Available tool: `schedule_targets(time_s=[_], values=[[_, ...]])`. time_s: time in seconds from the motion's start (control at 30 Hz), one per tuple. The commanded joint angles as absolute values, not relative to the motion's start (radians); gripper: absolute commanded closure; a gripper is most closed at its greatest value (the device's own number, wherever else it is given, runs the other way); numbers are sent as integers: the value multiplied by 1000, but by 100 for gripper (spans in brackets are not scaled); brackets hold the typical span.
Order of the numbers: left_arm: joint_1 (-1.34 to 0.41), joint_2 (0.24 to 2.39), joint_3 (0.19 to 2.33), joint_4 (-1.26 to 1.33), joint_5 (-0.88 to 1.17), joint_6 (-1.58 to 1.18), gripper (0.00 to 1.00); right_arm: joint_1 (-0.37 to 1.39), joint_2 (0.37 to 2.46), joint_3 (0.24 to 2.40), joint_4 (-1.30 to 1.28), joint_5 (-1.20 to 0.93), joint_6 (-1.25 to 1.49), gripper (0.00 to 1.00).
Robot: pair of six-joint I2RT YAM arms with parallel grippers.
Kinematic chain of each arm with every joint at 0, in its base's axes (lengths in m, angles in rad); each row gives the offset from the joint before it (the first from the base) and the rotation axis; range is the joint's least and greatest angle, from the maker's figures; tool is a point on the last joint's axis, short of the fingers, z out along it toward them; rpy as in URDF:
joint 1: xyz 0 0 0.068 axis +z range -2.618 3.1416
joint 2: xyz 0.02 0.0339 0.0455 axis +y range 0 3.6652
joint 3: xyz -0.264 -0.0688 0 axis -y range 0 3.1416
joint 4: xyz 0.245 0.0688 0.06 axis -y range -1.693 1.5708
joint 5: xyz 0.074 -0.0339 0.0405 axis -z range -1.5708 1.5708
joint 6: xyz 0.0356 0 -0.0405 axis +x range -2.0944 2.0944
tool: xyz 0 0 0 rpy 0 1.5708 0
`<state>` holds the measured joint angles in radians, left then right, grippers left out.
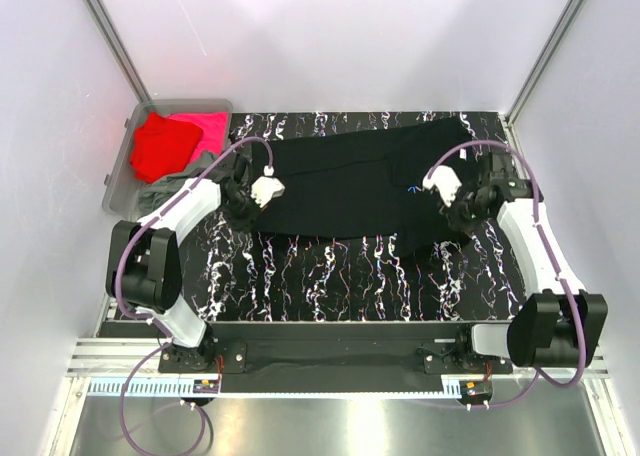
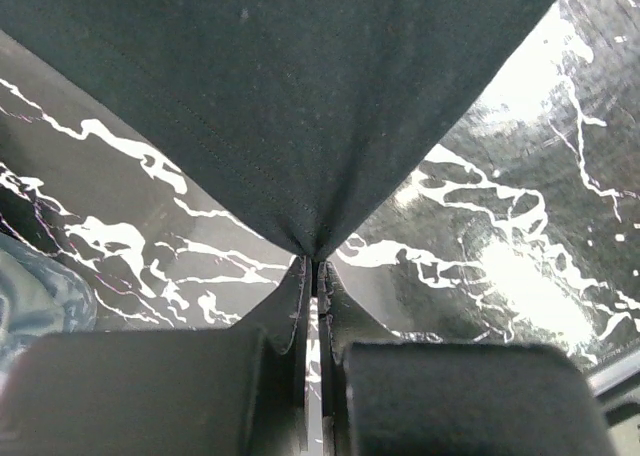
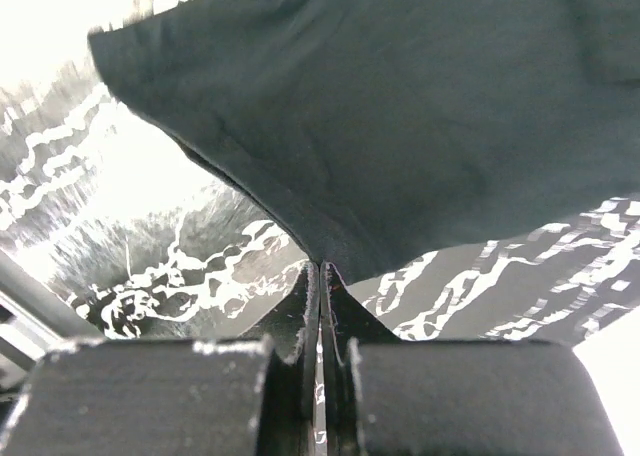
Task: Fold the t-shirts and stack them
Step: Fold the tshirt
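Top external view, from the left: a clear bin (image 1: 118, 181) sits just off the tabletop's (image 1: 330, 276) far-left corner, holding a red shirt (image 1: 158, 146), a pink shirt (image 1: 205, 128) and a grey-green shirt (image 1: 172, 192), all bunched together and not folded.

The left gripper (image 1: 268, 189) is over the left part of the tabletop, at the left end of the black shirt (image 1: 345, 186). The left wrist view shows its jaws closed on a pinch of black cloth, which fans out in taut creases from the grip.

The black shirt is spread across the far half of the tabletop, running toward the far-right corner, with a tiny blue print (image 1: 413, 188) near its right end.

The right gripper (image 1: 441, 185) is at that right end. Its wrist view shows its jaws likewise clamped on a fold of the cloth.

The shirt looks light, limp and not slippery. It will likely sag and drape between the two grips and crease wherever it is let slack. Pinching at hems, shoulders or corners, well apart, should keep it flat for a fold.
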<state>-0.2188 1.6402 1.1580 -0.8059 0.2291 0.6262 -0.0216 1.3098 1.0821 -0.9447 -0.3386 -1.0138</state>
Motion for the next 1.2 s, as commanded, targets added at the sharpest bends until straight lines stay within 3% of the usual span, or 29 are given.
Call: schedule_targets(time_s=[0.0,0.57,0.77,1.17], values=[[-212,1611,1161,-841,238,650,100,-23,1282,1188,-977,-385,-916,100],[-189,1775,1373,-897,238,630,100,-63,1603,1741,-848,-350,-812,100],[-173,1838,1439,-897,239,615,100,-64,1836,1989,-815,-348,-739,100],[-130,2034,1764,-899,158,591,100,-57,2236,2478,-830,-322,-696,100]])
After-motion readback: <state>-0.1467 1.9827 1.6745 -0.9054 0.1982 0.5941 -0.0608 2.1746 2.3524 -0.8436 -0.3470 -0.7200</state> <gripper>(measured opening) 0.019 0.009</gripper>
